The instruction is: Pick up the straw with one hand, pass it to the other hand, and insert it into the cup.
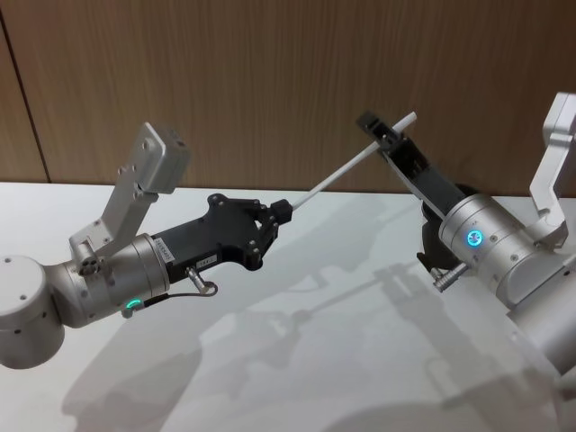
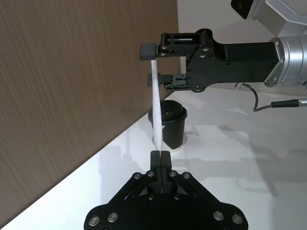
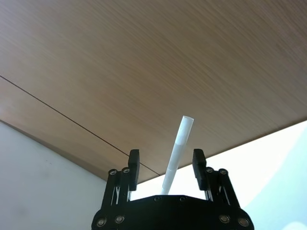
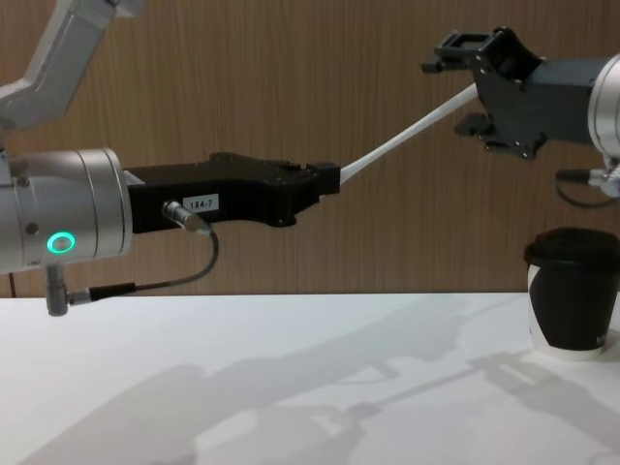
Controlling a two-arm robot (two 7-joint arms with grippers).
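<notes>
Wood-panel wall (image 1: 270, 72) behind, white table (image 1: 315, 360) below; both arms are raised over it, clear of the surface. Left gripper (image 4: 329, 179), labelled 184-7, reaches in from the left; its fingers are pressed together on the lower end of the straw (image 4: 397, 145), so the straw hangs from that one pinch. The straw slants up and to the right in mid-air; its upper end lies between the fingers of the right gripper (image 4: 460, 85); those fingers (image 3: 198, 160) are apart, with a gap on either side of the straw in the right wrist view; no clamp there yet.

Judgement: hand-over stage, receiver bracketing, giver not released; gripping the extreme end leaves most of the length free for the second grasp.

Cup (image 4: 573, 291) stands upright on the table at the right, below the right gripper, lid on; well apart from the straw.

Straw itself: thin, straight, plain white, with an open tube mouth at the top; no bend or kink visible; likely light and easily crushed by a hard squeeze.
</notes>
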